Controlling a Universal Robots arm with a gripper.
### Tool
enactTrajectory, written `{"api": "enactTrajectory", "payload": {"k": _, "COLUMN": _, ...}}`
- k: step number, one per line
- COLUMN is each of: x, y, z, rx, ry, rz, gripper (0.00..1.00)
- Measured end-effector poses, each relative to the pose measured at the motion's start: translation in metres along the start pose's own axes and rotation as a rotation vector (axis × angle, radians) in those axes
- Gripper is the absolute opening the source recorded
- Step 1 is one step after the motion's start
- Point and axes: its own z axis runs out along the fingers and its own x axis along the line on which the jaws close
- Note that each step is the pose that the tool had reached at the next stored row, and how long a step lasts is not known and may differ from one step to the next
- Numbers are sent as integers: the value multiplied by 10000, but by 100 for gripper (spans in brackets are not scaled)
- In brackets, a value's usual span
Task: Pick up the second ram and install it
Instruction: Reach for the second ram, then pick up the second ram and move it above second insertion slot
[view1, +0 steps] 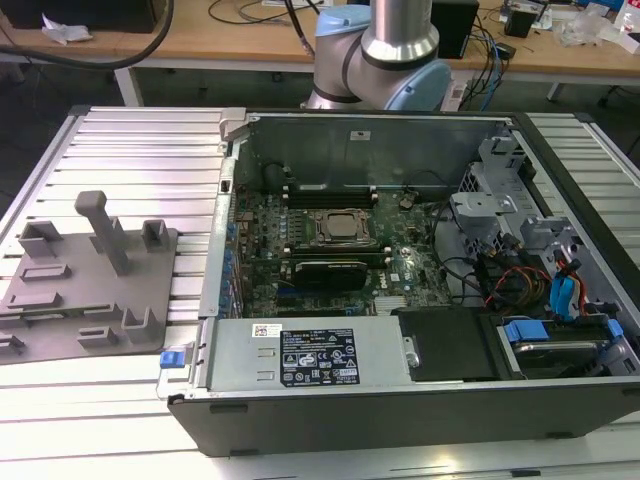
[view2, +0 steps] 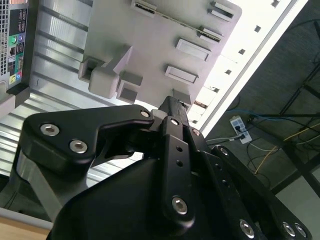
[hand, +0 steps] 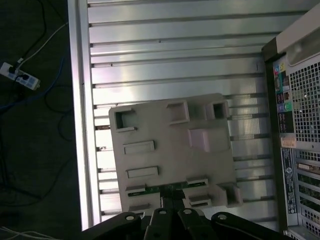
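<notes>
While the slatted metal tabletop (view1: 130, 140) is carrying everything, the open computer case (view1: 330, 370) is sitting just beside the grey tray (view1: 60, 320), on the exterior view's right of it. The gripper (hand: 171, 198) is hanging over that tray's edge, drawn narrow and empty above the second ram (hand: 154, 188), which is lying along the tray's rim.

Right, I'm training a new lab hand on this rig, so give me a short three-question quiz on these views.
1. True or false: the computer case lies open.
2. In the exterior view, the grey tray sits where? A) to the case's left B) to its right C) inside it
3. Fill in: in the first wrist view the claw is at the tray edge that holds a thin ___ stick.
Key: 1 true; 2 A; 3 green, the second ram.
</notes>
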Motion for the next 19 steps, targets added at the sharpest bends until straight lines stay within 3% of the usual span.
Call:
{"api": "enactTrajectory", "payload": {"k": 5, "x": -5, "y": -93, "z": -1, "rx": -1, "ry": 0, "rz": -1, "gripper": 11}}
{"api": "enactTrajectory", "payload": {"k": 15, "x": -5, "y": -99, "z": -2, "rx": 0, "ry": 0, "rz": 0, "gripper": 11}}
{"api": "enactTrajectory", "payload": {"k": 19, "x": -4, "y": -99, "z": -2, "rx": -13, "ry": 24, "rz": -531, "gripper": 11}}
